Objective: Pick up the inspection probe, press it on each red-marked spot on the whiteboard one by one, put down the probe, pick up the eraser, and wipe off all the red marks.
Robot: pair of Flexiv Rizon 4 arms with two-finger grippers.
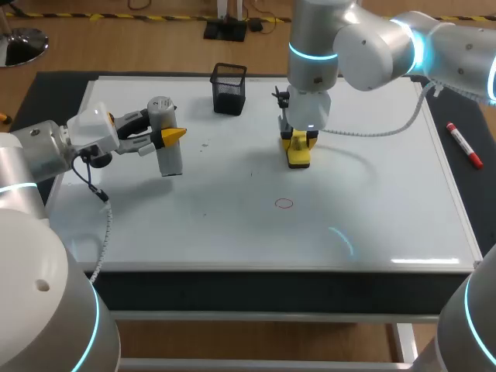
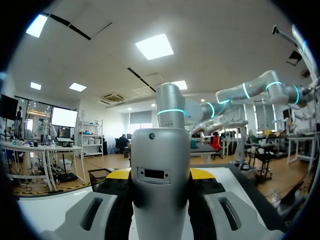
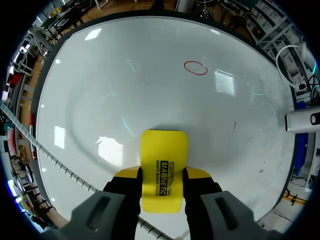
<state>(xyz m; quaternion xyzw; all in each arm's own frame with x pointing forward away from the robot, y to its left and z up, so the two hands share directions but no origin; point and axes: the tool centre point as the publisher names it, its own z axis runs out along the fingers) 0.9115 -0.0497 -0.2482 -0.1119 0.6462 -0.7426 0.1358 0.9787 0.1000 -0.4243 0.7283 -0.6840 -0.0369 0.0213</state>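
The right pincer [image 3: 162, 173] is clamped on the yellow eraser [image 3: 164, 150]; the red circle [image 3: 195, 68] lies ahead of it. The left pincer [image 2: 161, 174] grips the inspection probe [image 2: 160, 145].

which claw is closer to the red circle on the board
Right. The right claw, shut on the yellow eraser, sits just beyond the red circle; the left claw holds the probe far off toward the left edge of the whiteboard.
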